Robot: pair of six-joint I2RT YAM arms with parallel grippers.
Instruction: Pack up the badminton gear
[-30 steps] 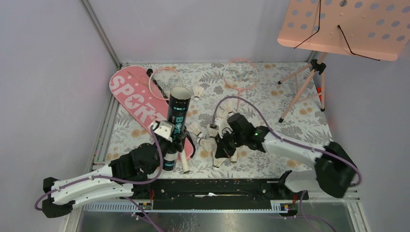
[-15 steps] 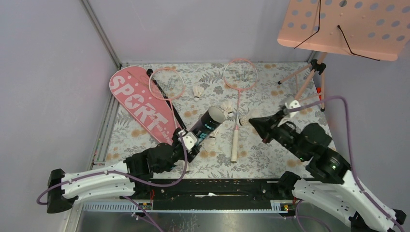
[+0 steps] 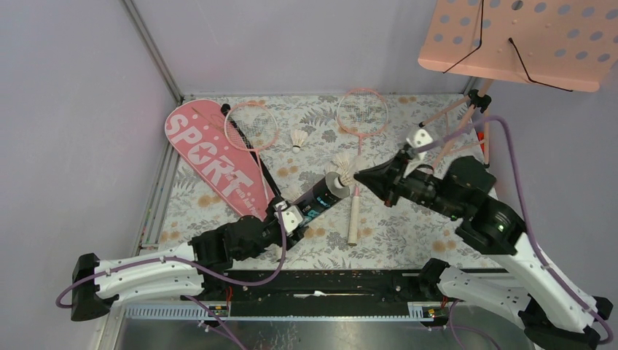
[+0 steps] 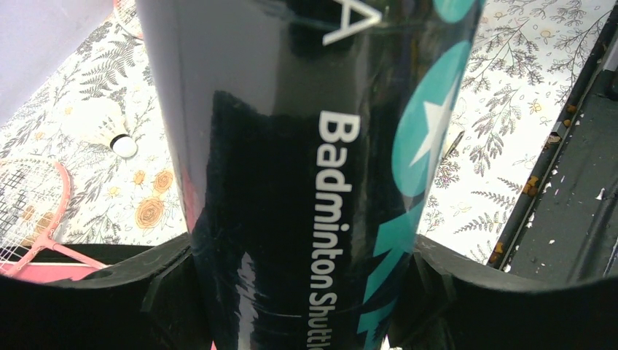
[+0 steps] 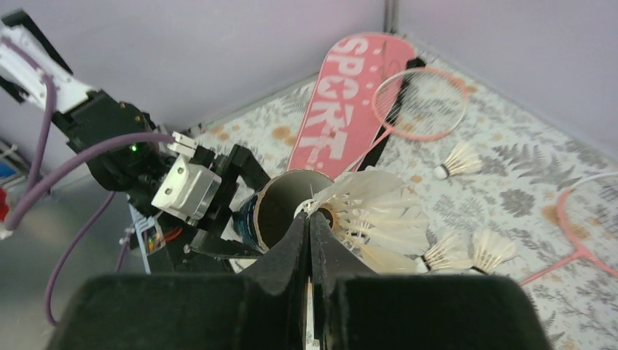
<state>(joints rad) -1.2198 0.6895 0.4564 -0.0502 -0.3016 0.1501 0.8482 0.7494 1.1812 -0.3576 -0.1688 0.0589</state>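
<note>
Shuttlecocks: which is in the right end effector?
The shuttlecock at the mouth of the black tube, pinched in the right end effector; the others lie loose on the mat.

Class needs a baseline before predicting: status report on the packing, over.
Left gripper shut on black tube. Right gripper shut on shuttlecock, at tube's open mouth. Mouth unobstructed.

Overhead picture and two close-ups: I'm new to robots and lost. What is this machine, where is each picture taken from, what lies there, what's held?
Two robot arms are bolted at the near edge of a table. One camera looks down from above; one rides on each wrist. The left claw grips a black tube; the right claw pinches a shuttlecock at the tube's open mouth. On the table lie two pink rackets, a pink cover and loose shuttlecocks. A pink music stand stands far right.
</note>
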